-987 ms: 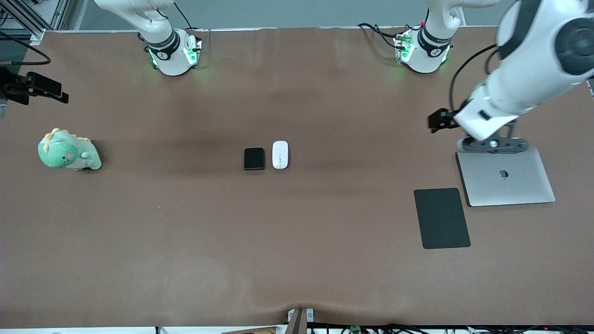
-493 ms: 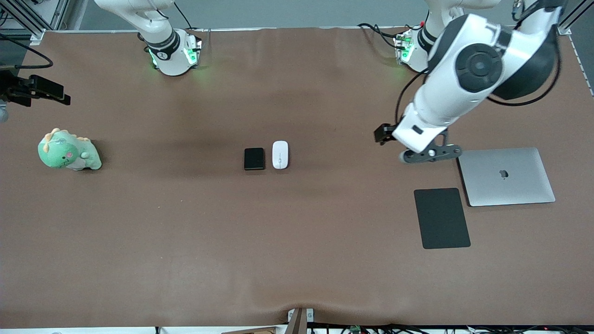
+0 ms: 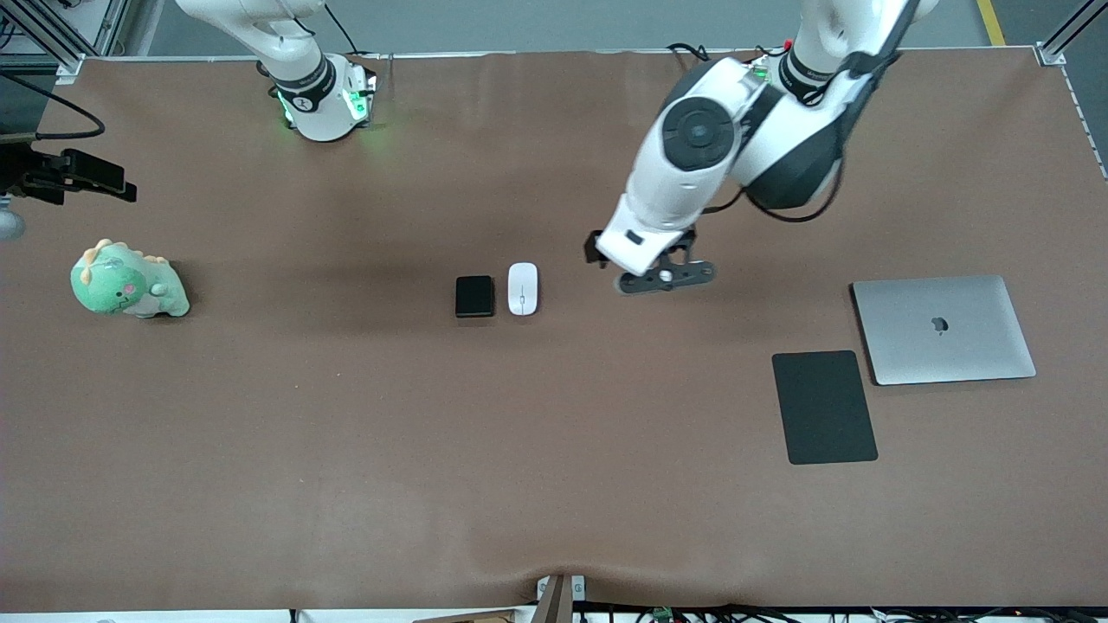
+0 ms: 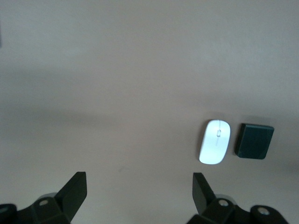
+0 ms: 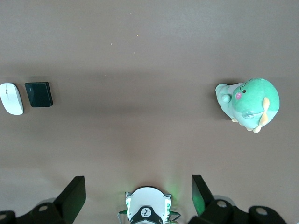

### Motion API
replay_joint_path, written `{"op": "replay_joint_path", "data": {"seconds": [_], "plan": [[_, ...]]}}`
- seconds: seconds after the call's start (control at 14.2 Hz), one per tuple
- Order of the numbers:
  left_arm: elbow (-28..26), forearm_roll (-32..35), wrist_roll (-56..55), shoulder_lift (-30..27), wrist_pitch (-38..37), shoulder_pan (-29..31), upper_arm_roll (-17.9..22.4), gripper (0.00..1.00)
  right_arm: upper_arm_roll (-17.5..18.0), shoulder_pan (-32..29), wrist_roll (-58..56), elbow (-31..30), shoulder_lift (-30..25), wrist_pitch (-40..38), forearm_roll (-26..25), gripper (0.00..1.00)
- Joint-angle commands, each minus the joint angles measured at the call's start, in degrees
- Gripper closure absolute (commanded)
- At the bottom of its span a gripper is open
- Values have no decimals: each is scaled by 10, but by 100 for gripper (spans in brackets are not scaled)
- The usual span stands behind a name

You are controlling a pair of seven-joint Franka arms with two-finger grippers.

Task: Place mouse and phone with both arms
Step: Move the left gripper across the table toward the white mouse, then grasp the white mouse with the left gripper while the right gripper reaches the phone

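The white oval mouse and the small black phone lie side by side at the middle of the table, the phone toward the right arm's end. Both show in the left wrist view, the mouse and the phone, and in the right wrist view, the mouse and the phone. My left gripper hangs open and empty over bare table beside the mouse, toward the left arm's end; its fingers stand wide apart. My right gripper is open and empty, high over its own base.
A green dinosaur plush sits at the right arm's end. A closed silver laptop and a flat black mouse pad lie at the left arm's end, the pad nearer to the front camera.
My left arm has swung from over the laptop's edge across the table toward the mouse. The right arm has barely moved. Mouse and phone have not moved.
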Motion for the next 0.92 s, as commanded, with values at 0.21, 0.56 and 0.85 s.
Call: {"op": "replay_joint_path", "data": {"seconds": [0.21,0.56,0.85], "plan": [[59,106,-140,112,77,-106,4,0,5,-6,2,2,1,-3,1,0],[143,114,-155,201,116,-156,24,0,5,-6,2,3,12,-2,2,0],[151,114,-155,234,171,-225,102,0,6,-5,0,10,26,-2,2,0]]}}
